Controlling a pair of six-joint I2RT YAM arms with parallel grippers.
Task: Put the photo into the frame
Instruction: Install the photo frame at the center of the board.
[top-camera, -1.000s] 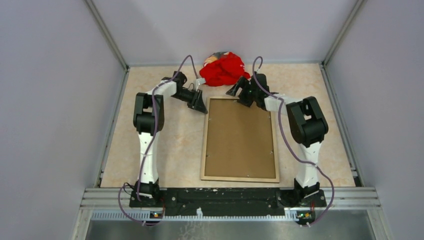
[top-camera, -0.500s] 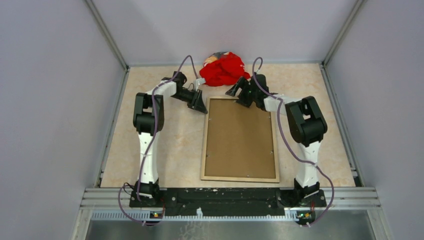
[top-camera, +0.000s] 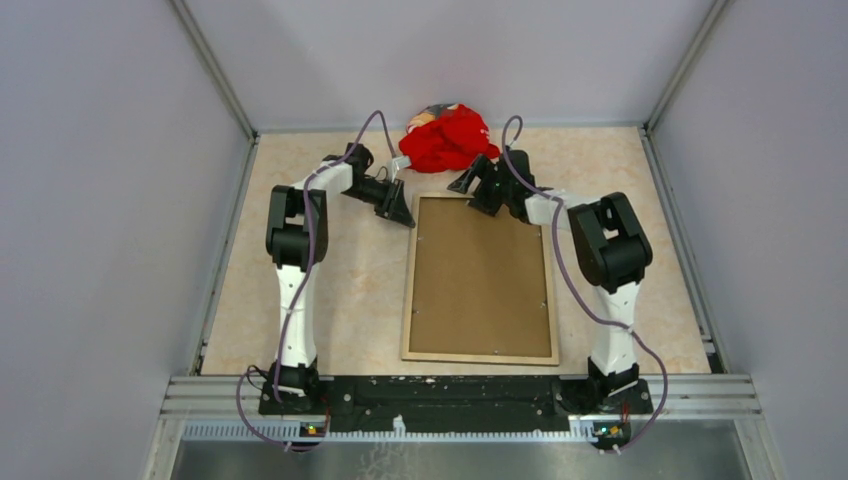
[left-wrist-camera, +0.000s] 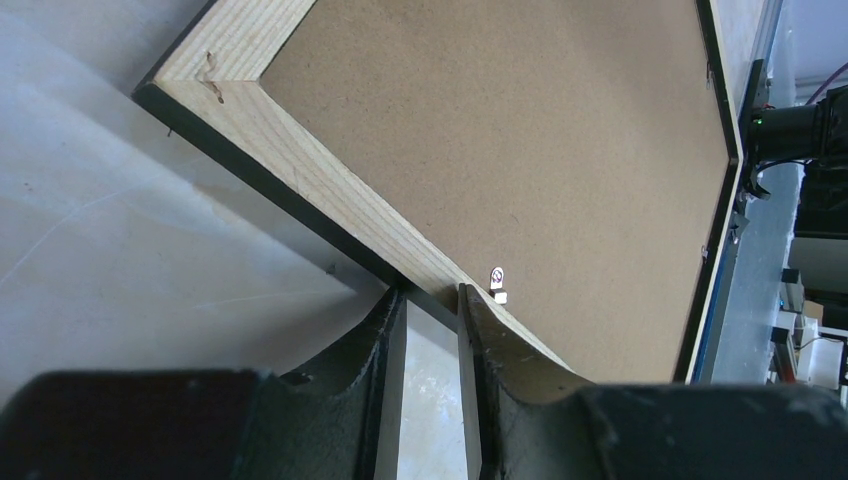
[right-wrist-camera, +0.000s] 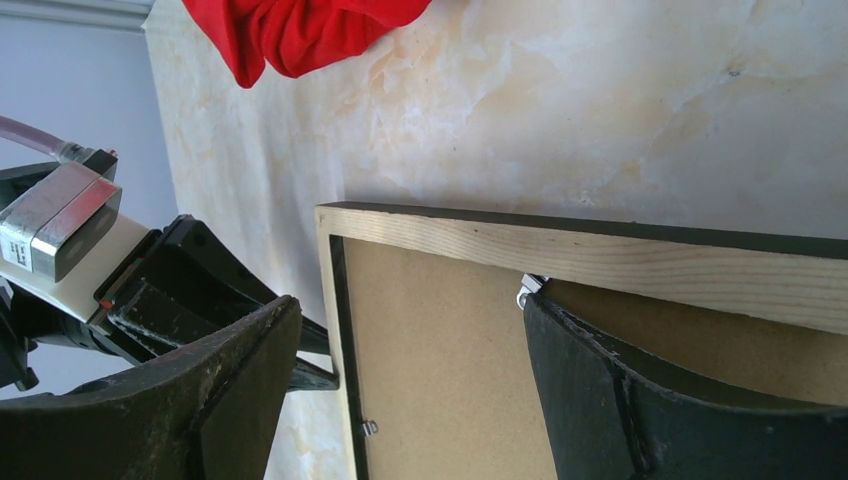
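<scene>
Grey walls (top-camera: 100, 200) are closing in a beige marbled worktop (top-camera: 300, 280), and the frame (top-camera: 480, 356) is lying flat at its middle, between the two arms. It is lying face down, showing its pale wood back, with a brown backing board (top-camera: 480, 280) sitting inside it. A red cloth (top-camera: 447, 138) is lying bunched just beyond the frame's far edge.

The left fingers (left-wrist-camera: 380, 340) are standing only a narrow slit apart, their tips meeting the frame's outer edge near its far left corner; whether they are pinching it is unclear. The right fingers (right-wrist-camera: 240, 370) are gaping wide over the frame's far rail and holding nothing, one of them hanging over the backing board beside a small metal clip (right-wrist-camera: 527, 290).
</scene>
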